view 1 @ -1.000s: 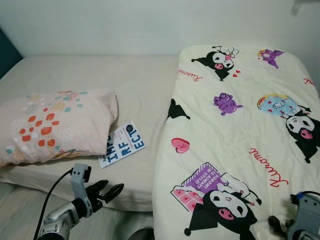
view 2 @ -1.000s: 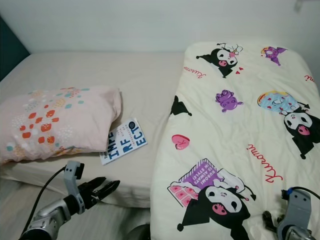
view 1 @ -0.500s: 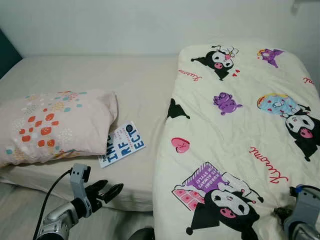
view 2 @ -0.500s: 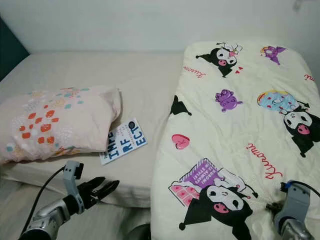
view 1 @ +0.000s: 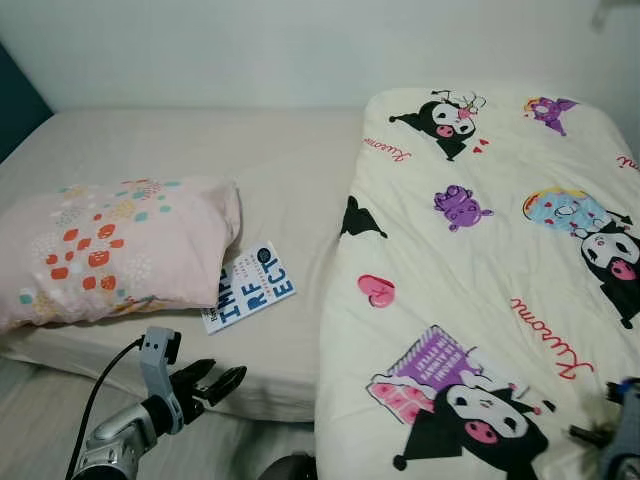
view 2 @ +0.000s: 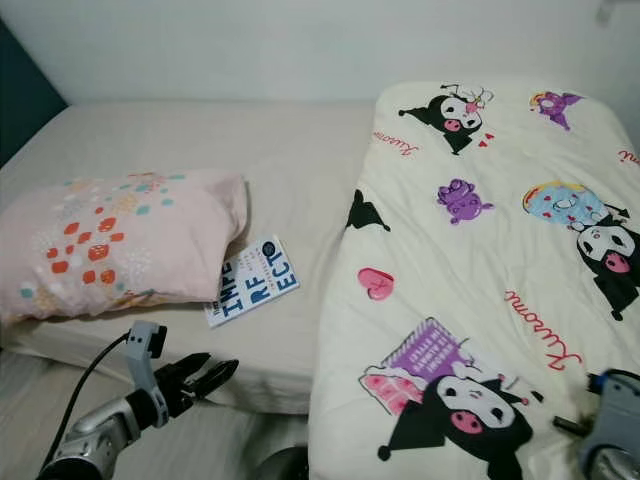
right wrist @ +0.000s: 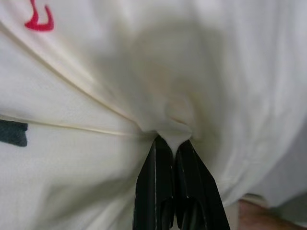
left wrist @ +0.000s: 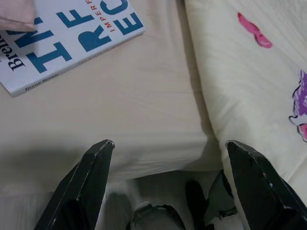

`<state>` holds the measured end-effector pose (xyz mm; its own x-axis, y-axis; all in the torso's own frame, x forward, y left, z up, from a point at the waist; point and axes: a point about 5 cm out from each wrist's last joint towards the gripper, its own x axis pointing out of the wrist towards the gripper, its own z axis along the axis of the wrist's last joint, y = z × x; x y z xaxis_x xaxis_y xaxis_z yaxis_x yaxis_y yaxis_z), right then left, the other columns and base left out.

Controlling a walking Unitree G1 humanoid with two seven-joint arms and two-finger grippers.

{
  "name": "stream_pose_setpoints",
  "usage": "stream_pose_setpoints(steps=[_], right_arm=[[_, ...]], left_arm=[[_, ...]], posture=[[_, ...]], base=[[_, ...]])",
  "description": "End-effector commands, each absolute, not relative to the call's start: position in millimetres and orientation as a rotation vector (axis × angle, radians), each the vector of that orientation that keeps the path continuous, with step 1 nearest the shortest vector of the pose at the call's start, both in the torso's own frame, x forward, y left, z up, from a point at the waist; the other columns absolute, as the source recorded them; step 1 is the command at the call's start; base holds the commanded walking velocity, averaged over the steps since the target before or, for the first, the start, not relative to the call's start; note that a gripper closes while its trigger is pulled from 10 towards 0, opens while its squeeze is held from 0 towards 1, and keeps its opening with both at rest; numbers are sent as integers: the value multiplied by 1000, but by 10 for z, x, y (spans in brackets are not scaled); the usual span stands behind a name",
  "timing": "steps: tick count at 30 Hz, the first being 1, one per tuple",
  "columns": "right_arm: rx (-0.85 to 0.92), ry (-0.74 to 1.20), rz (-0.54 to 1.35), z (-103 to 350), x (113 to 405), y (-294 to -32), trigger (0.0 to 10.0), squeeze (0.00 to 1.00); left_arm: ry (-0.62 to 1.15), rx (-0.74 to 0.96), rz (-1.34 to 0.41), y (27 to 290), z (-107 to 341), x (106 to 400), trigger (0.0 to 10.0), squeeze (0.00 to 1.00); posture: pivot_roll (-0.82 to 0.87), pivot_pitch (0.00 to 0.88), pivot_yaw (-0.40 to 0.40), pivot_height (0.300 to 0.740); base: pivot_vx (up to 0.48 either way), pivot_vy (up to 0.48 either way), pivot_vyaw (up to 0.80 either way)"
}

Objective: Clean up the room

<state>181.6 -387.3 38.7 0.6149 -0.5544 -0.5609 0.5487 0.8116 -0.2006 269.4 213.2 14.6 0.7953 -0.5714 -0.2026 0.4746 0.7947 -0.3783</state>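
Your right gripper [right wrist: 173, 143] pinches a fold of the cream cartoon-printed quilt [view 1: 480, 260] on the bed's right half (near its front edge), while your left gripper [left wrist: 168, 148] hangs spread apart.

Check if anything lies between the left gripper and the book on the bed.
Nothing visible does. The open left gripper hangs off the bed's near edge, and only bare sheet separates it from the book, whose far corner sits under the pillow.
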Motion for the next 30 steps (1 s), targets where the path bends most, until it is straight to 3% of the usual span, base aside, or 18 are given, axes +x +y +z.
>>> stream_pose_setpoints(steps=[1, 8, 14, 15, 16, 17, 22, 23, 24, 30], right_arm=[[-58, 651, -726, 491, 1670, -4045, 0, 0], [-181, 595, -844, 910, 1520, -4397, 0, 0], [-221, 638, -808, 922, 1524, -4400, 0, 0], [-213, 662, -780, 863, 1558, -4332, 4941, 0], [-213, 662, -780, 863, 1558, -4332, 4941, 0], [-204, 676, -762, 825, 1580, -4280, 10000, 0], [-172, 773, -631, 548, 1682, -3961, 10000, 0], [-176, 809, -596, 467, 1689, -3878, 10000, 647], [-189, 837, -587, 415, 1678, -3837, 10000, 1000], [-186, 907, -542, 329, 1644, -3725, 10000, 1000]], left_arm=[[340, -306, -545, 2223, 108, 2634, 10000, 0], [341, -316, -558, 2169, 95, 2638, 10000, 0], [345, -319, -561, 2149, 83, 2632, 10000, 0], [348, -320, -563, 2141, 75, 2627, 10000, 0], [348, -320, -563, 2141, 75, 2627, 10000, 0], [349, -320, -563, 2136, 71, 2624, 10000, 0], [354, -321, -569, 2115, 56, 2611, 10000, 0], [356, -320, -571, 2113, 52, 2608, 10000, 0], [358, -318, -572, 2115, 49, 2603, 10000, 0], [369, -303, -583, 2127, 41, 2588, 10000, 0]], posture=[[-111, 235, 163, 626], [-125, 234, 160, 626], [-135, 234, 156, 626], [-136, 235, 154, 626], [-136, 235, 154, 626], [-136, 235, 154, 626], [-131, 235, 151, 626], [-130, 235, 151, 626], [-127, 236, 151, 626], [-129, 236, 151, 626]], base=[[0, 0, 0], [0, 0, 0], [0, 0, 0], [0, 0, 0], [0, 0, 0], [0, 0, 0], [0, 0, 0], [0, 0, 0], [0, 0, 0], [0, 0, 0]])
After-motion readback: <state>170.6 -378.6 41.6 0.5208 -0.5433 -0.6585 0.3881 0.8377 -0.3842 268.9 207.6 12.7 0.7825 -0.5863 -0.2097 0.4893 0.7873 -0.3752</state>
